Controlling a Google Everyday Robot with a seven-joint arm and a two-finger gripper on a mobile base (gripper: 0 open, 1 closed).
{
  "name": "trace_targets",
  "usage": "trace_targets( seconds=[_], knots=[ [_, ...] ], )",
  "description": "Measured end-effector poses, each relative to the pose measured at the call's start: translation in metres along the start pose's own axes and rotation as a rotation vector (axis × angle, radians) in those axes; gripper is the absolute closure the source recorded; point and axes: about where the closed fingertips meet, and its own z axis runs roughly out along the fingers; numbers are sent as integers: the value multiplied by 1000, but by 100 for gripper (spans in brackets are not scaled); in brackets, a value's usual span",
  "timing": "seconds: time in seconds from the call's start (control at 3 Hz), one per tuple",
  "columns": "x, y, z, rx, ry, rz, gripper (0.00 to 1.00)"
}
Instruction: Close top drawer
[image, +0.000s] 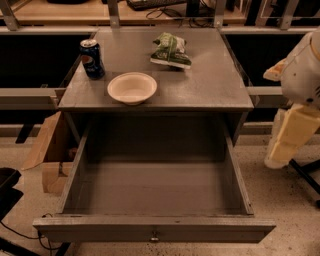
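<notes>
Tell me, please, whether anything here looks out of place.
Only the top drawer stands out: pulled far out, empty. The can, bowl and crumpled bag sit tidily on top; the claw hangs to the right, apart from it.

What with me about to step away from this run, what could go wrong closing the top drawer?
1. The gripper hangs right of the top drawer, apart from it; a push far from the centre knob might skew and jam the wide-open drawer.
2. A hard shove could shake the cabinet, perhaps tipping the soda can or shifting the bowl on top.
</notes>
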Motion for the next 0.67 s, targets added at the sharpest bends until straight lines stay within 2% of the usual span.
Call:
trace_targets(
  seconds=[0.33, 0.67],
  knots=[
    [18, 34, 43, -7, -2, 26, 3],
    [26, 66, 91, 3, -11, 56, 26]
  ],
)
